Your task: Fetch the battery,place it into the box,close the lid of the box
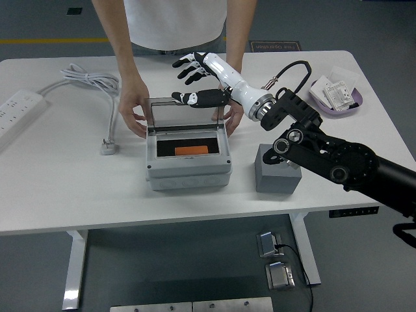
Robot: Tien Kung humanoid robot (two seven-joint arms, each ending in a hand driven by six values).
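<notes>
The grey box [189, 162] stood near the middle of the white table [58, 188], well back from the near edge, its lid [186, 114] raised upright at the rear. Inside lay the orange battery [192, 151], flat on the dark floor of the box. A person's hands [134, 116] steadied the box at both rear corners. The right hand [195, 81] hovered just above the lid's top edge — fingers spread, holding nothing. A small grey block [277, 174] sat just right of the box; a purple tray [337, 104] of small packets [338, 93] occupied the far right corner — a power strip [18, 110] and cable [97, 88] the far left.
</notes>
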